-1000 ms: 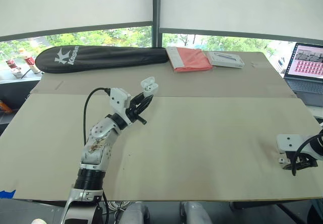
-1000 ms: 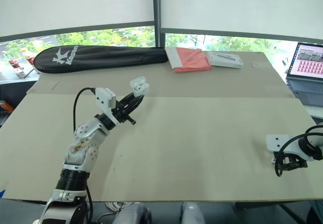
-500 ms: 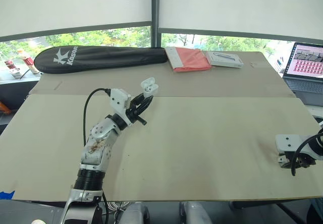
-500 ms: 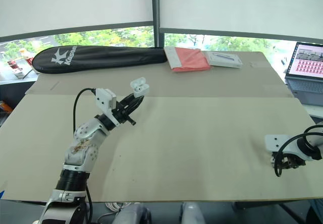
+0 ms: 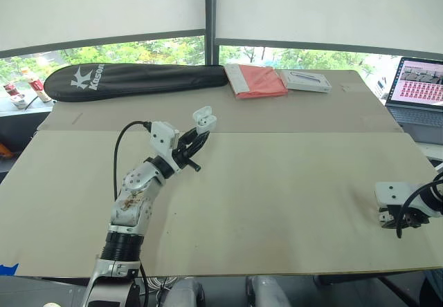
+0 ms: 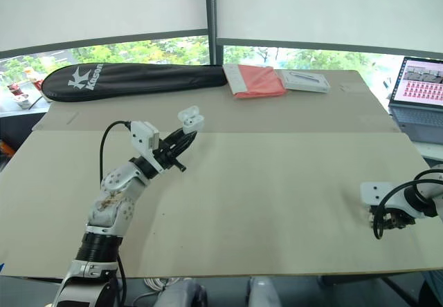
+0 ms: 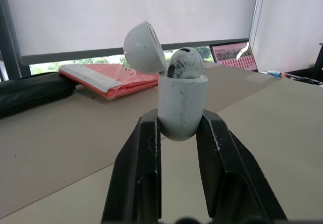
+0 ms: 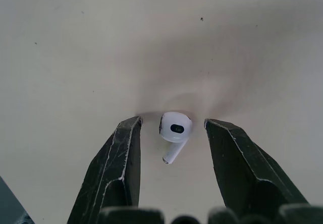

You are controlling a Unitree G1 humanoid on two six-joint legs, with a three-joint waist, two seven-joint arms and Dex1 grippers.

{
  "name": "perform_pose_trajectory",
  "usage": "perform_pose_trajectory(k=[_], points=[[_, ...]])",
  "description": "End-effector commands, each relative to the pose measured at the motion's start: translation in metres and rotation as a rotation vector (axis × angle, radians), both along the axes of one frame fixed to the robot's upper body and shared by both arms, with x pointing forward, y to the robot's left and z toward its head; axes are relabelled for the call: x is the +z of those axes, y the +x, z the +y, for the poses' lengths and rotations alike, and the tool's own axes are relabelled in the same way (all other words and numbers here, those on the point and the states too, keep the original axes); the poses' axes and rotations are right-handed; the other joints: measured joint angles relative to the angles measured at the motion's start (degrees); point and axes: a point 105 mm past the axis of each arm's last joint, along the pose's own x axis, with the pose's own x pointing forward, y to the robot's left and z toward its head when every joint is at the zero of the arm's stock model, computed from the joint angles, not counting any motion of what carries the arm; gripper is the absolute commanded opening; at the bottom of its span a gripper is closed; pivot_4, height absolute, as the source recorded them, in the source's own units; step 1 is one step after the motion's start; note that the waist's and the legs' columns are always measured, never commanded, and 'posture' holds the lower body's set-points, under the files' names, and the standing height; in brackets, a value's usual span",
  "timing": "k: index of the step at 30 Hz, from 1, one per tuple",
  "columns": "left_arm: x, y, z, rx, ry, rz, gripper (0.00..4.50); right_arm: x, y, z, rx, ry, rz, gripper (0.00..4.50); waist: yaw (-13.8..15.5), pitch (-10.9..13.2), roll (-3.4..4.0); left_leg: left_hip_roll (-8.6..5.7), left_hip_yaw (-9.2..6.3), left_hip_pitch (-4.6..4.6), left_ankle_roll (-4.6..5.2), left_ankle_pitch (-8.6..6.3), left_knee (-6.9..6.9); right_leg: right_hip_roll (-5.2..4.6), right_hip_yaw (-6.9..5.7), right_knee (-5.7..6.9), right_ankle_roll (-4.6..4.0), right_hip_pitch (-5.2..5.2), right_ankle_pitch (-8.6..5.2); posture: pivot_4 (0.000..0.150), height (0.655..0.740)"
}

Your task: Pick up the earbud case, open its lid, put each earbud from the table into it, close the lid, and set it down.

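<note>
Left gripper (image 7: 179,122): pinching earbud case (image 7: 181,105) at its base, lid (image 7: 144,47) open, one earbud (image 7: 184,63) seated. Right gripper (image 8: 172,125): spread wide, loose earbud (image 8: 175,129) on table (image 8: 75,42) between fingers (image 8: 121,158), touching neither.

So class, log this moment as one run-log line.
left gripper shut on case | lid open, one earbud inside | right gripper open around second earbud on table

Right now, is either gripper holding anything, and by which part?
Left gripper clamps the earbud case by its lower body, lid open. Right gripper holds nothing: open astride the earbud on the table.
</note>
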Motion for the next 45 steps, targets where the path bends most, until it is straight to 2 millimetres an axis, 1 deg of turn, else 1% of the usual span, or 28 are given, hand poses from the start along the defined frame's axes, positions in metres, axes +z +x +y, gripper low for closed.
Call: perform_pose_trajectory(k=[1,6,9,12,13,19,21,22,24,25,26,27,30,32,33,36,38,41,45], points=[[0.016,-0.005,-0.002,-0.007,-0.002,-0.068,0.5,0.001,0.005,0.008,0.013,0.039,-0.027,2.24,0.01,0.0,0.0,0.0,0.0,0.0,0.0,0.0,0.0,0.0,0.0,0.0,0.0,0.0,0.0,0.15,0.74],[0.016,-0.006,-0.002,-0.007,-0.002,-0.067,0.5,0.002,0.007,0.01,0.013,0.048,-0.03,2.24,-0.04,0.0,0.0,0.0,0.0,0.0,0.0,0.0,0.0,0.0,0.0,0.0,-0.01,0.0,0.0,0.15,0.74],[0.016,-0.005,-0.003,-0.009,-0.002,-0.066,0.5,0.001,0.005,0.009,0.012,0.047,-0.02,1.41,-0.1,0.0,0.0,0.0,0.0,0.01,0.0,0.0,0.0,0.0,0.0,0.0,0.0,0.0,0.0,0.15,0.74],[0.015,-0.005,-0.004,-0.016,0.005,-0.066,0.5,0.001,0.004,0.009,0.011,0.049,-0.019,0.41,-0.12,0.0,0.0,0.0,0.02,0.01,0.0,0.0,0.01,-0.01,0.01,0.0,-0.01,0.0,0.0,0.15,0.74],[0.015,-0.005,-0.004,-0.018,0.006,-0.065,0.5,0.001,0.004,0.009,0.009,0.05,-0.019,0.32,-0.11,0.0,0.0,-0.01,0.02,0.01,0.0,0.0,0.01,-0.02,0.02,0.0,-0.01,0.0,0.0,0.15,0.74],[0.014,-0.005,-0.005,-0.023,0.01,-0.063,0.5,0.002,0.003,0.008,-0.007,0.057,-0.021,0.32,-0.11,0.0,0.0,-0.01,0.03,0.01,0.0,0.0,0.01,-0.01,0.02,0.0,-0.01,0.0,0.0,0.15,0.74],[0.014,-0.005,-0.005,-0.022,0.011,-0.063,0.5,0.008,0.009,0.021,-0.023,0.131,-0.037,0.32,-0.16,0.0,0.0,-0.01,0.02,0.01,0.0,0.0,0.0,-0.01,0.02,0.0,-0.01,0.0,0.0,0.15,0.74],[0.014,-0.004,-0.004,-0.022,0.011,-0.064,0.5,0.011,0.012,0.029,-0.029,0.173,-0.045,0.32,-0.22,0.0,0.0,0.01,0.03,0.01,0.0,0.0,0.0,-0.01,0.02,0.0,-0.02,0.0,0.01,0.15,0.74],[0.014,-0.004,-0.003,-0.021,0.011,-0.063,0.5,0.033,0.034,0.073,-0.061,0.392,-0.127,0.32,-0.41,0.0,-0.01,0.03,0.03,0.04,-0.01,0.0,-0.03,-0.01,0.02,0.0,0.02,0.0,0.04,0.15,0.74],[0.015,-0.004,-0.003,-0.022,0.011,-0.062,0.5,0.042,0.04,0.09,-0.074,0.473,-0.15,0.32,-0.54,0.0,0.0,0.07,0.03,0.05,-0.04,0.01,-0.05,0.01,0.02,0.01,0.14,-0.02,0.15,0.15,0.74],[0.014,-0.004,-0.003,-0.025,0.01,-0.059,0.5,0.055,0.049,0.111,-0.076,0.574,-0.199,0.32,-0.51,0.01,0.04,0.08,0.02,0.05,-0.11,0.01,-0.06,0.04,0.04,0.03,0.11,-0.07,0.18,0.15,0.74],[0.014,-0.004,-0.004,-0.037,0.009,-0.054,0.5,0.067,0.056,0.127,-0.082,0.66,-0.25,0.32,-0.31,0.02,0.09,0.07,0.0,0.01,-0.15,0.04,-0.09,0.04,0.04,0.08,0.11,-0.15,0.18,0.15,0.74],[0.015,-0.004,-0.007,-0.084,-0.021,-0.019,0.5,0.117,0.074,0.184,-0.108,1.034,-0.399,0.32,0.45,0.01,0.12,0.02,-0.07,-0.42,-0.27,0.12,-0.07,0.04,0.02,0.28,0.09,-0.65,0.19,0.15,0.74],[0.016,-0.005,-0.01,-0.127,-0.034,0.004,0.5,0.148,0.077,0.218,-0.105,1.257,-0.483,0.32,0.95,0.01,0.13,0.0,-0.09,-0.6,-0.31,0.15,0.01,0.0,0.02,0.56,0.07,-0.9,0.2,0.15,0.74],[0.018,-0.006,-0.012,-0.15,-0.038,0.013,0.5,0.16,0.076,0.233,-0.1,1.341,-0.518,0.32,1.26,0.01,0.14,0.0,-0.11,-0.65,-0.32,0.15,0.0,0.0,-0.02,0.66,0.07,-0.97,0.2,0.15,0.74],[0.025,-0.008,-0.018,-0.214,-0.053,0.033,0.5,0.179,0.07,0.263,-0.119,1.521,-0.57,0.32,2.03,-0.01,0.16,-0.06,-0.24,-1.08,-0.46,0.25,0.04,0.01,-0.19,0.94,0.07,-1.29,0.19,0.15,0.74],[0.029,-0.01,-0.021,-0.247,-0.059,0.045,0.5,0.184,0.068,0.274,-0.154,1.592,-0.594,0.32,2.01,-0.01,0.15,-0.12,-0.23,-1.25,-0.5,0.3,0.08,0.0,-0.18,0.93,0.07,-1.41,0.2,0.15,0.74],[0.029,-0.014,-0.026,-0.309,-0.039,0.07,0.5,0.174,0.068,0.291,-0.216,1.636,-0.578,0.32,1.75,-0.01,0.15,-0.2,-0.11,-1.36,-0.57,0.35,0.19,0.0,-0.12,0.92,0.1,-1.48,0.2,0.15,0.74],[0.03,-0.014,-0.029,-0.338,-0.024,0.076,0.5,0.166,0.069,0.298,-0.245,1.64,-0.592,0.32,1.04,-0.01,0.15,-0.25,-0.06,-1.34,-0.55,0.34,0.17,0.03,-0.1,0.91,0.13,-1.49,0.18,0.15,0.74]])
